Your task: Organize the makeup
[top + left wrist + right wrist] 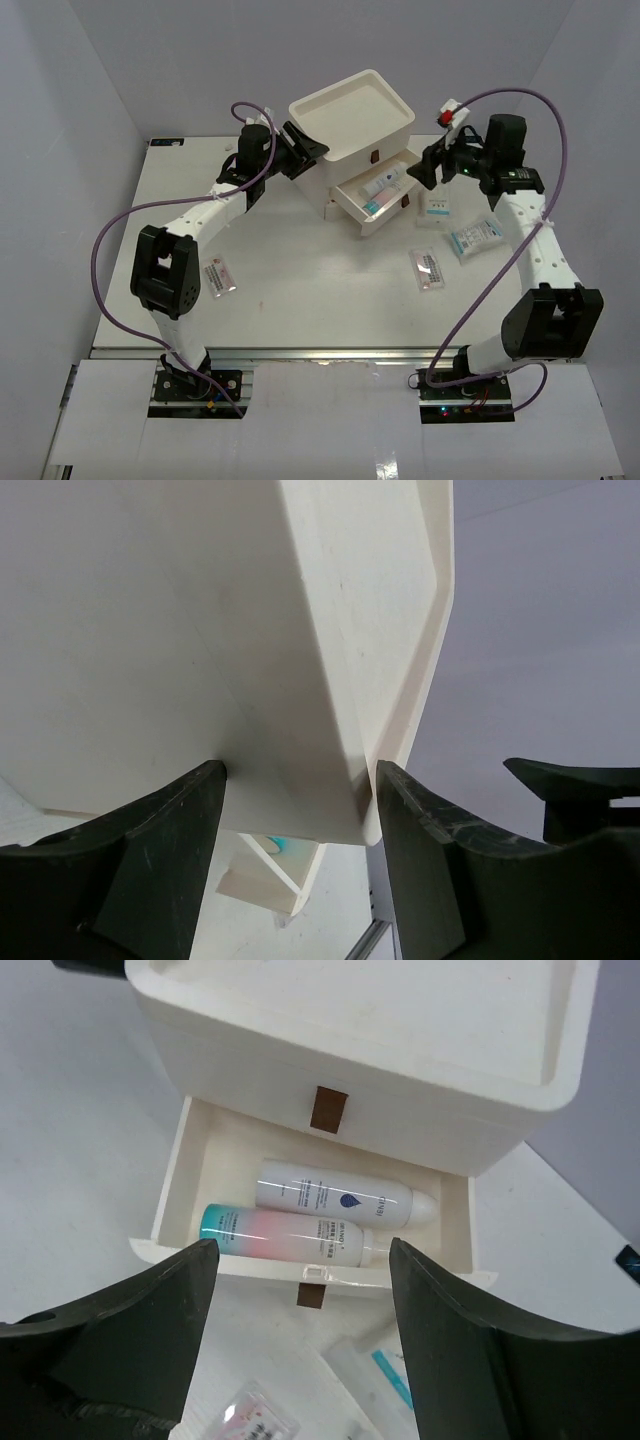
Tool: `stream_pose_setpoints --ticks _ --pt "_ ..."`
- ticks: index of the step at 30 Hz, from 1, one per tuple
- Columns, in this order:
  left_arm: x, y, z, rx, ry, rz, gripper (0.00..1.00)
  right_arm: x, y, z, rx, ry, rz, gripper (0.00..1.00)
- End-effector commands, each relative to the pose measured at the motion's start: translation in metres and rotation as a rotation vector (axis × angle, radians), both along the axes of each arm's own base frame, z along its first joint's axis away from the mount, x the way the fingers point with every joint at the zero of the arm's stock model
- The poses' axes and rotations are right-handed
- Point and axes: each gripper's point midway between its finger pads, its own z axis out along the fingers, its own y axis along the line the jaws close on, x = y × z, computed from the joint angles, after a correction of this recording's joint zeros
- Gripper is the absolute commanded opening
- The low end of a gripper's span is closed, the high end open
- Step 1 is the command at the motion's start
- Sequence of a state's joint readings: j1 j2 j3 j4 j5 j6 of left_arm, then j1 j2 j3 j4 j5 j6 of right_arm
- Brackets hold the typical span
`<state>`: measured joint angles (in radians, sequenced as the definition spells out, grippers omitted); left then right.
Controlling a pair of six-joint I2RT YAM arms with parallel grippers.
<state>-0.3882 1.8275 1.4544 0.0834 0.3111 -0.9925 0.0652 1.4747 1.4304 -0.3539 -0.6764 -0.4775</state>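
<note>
Top view: white drawer box [350,110] sits at the far centre of the table [300,320], with its lower drawer [343,203] pulled out. Both tubes lie inside it. Four sachets lie loose on the table. One pink-print sachet [220,277] is near the left arm, well apart from the rest. Right of the box are an upper sachet [436,208], a blue-print sachet [477,238] and a lower pink sachet [429,268]. The left gripper [305,150] is at the box's left corner. The right gripper [430,168] hovers just right of the open drawer. My read: the tubes are stowed and all four sachets are left, so it's under halfway. No sponges show in any view.

Left wrist: close-up only. The fingers [150,870] straddle the box's corner, right up against its walls. Too close to say whether they press or merely flank it, so grip unclear. A teal speck shows below, probably in the drawer.

Right wrist: jaws spread wide and empty, looking down into the drawer. It shows what the top view blurs: the white tube [335,1198] lies behind the pink-label tube [285,1235], teal cap to the left, the two touching. Two sachets peek in at the bottom edge.
</note>
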Motion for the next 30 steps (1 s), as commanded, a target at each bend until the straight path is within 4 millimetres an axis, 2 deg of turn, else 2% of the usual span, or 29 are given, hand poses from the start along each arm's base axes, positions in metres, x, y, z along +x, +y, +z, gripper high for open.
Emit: stream_pose_setpoints --ticks 1,5,8,10,12,14,20,23,30 --pt "0.002 -0.014 0.019 -0.046 -0.045 -0.024 0.73 -0.031 -0.014 -0.071 0.329 0.458 -0.078 0.77" --pt "0.0 -0.014 0.016 -0.066 -0.034 -0.021 0.73 -0.048 -0.015 -0.102 0.515 0.647 -0.111 0.88" --pt "-0.001 -0.016 0.015 -0.067 -0.034 -0.025 0.73 -0.042 -0.016 -0.117 0.578 0.688 -0.134 0.9" --pt "-0.001 -0.017 0.016 -0.068 -0.037 -0.03 0.73 -0.035 -0.017 -0.117 0.608 0.693 -0.137 0.89" --pt "-0.002 -0.017 0.017 -0.067 -0.039 -0.032 0.73 -0.024 -0.021 -0.119 0.594 0.666 -0.148 0.87" --pt "-0.002 -0.017 0.017 -0.064 -0.041 -0.035 0.73 -0.012 -0.027 -0.121 0.518 0.568 -0.141 0.87" --pt "-0.003 -0.017 0.016 -0.056 -0.045 -0.042 0.73 0.009 -0.036 -0.128 0.336 0.397 -0.082 0.87" --pt "-0.003 -0.018 0.017 -0.059 -0.046 -0.045 0.72 0.02 -0.033 -0.134 0.272 0.383 -0.071 0.85" --pt "-0.003 -0.018 0.016 -0.055 -0.044 -0.047 0.72 0.028 -0.02 -0.149 0.155 0.359 -0.053 0.8"
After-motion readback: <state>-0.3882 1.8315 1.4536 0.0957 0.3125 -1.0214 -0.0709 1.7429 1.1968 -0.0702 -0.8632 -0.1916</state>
